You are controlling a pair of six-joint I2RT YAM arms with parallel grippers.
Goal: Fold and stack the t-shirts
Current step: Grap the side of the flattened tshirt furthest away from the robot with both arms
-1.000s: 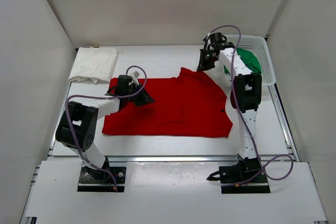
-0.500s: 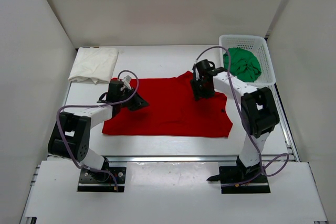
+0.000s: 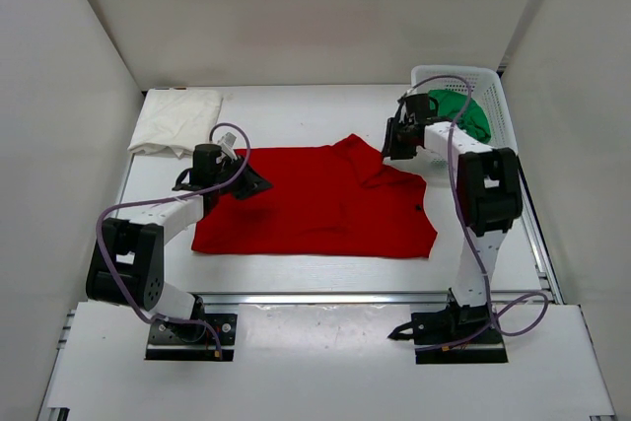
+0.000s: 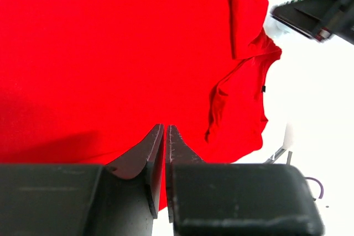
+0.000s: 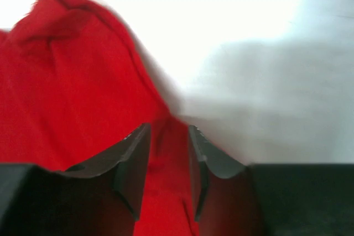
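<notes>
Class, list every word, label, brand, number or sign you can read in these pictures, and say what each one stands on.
No text can be read in any view.
Small dark tag on the red t-shirt: too small to read.
White t-shirt, green garment, basket: no print visible.

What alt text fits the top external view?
A red t-shirt lies spread mid-table, the left gripper at its far-left corner and the right gripper at its far-right edge. A folded white t-shirt sits far left; a basket holding a green garment far right.
</notes>
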